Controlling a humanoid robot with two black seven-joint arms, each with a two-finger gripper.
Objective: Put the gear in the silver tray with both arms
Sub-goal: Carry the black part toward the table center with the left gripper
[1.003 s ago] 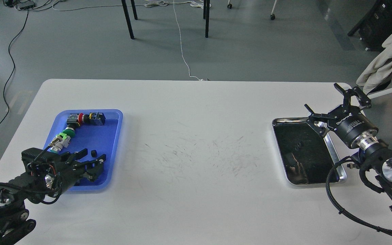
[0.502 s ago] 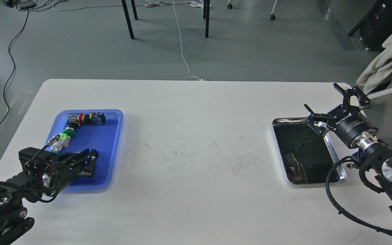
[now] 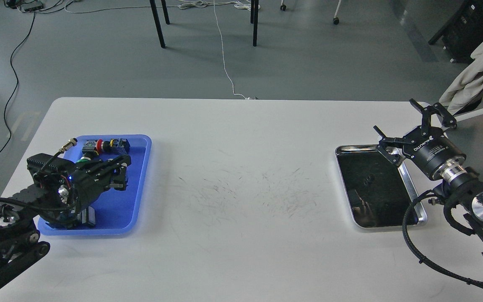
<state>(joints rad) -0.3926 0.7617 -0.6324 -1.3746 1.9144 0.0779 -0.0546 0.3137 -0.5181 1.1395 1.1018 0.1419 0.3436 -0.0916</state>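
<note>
Beside the right end effector [image 3: 413, 128], the silver tray [image 3: 409, 184] lies just below-left, on the white bench [image 3: 241, 167]
Its fingers are spread apart, gripping nothing. Well to its left, the left end effector [image 3: 120, 174] hangs over the blue tray [image 3: 141, 184] among switch parts [image 3: 107, 145]; I cannot tell its state

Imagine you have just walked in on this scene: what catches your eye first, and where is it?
The bright blue tray on the table's left side stands out first, with colourful red and green parts at its far end and the left pincer over it. Opposite, near the table's right edge, the silver tray gleams with a dark mirror-like bottom, and the right pincer is spread wide open above its far corner.
</note>
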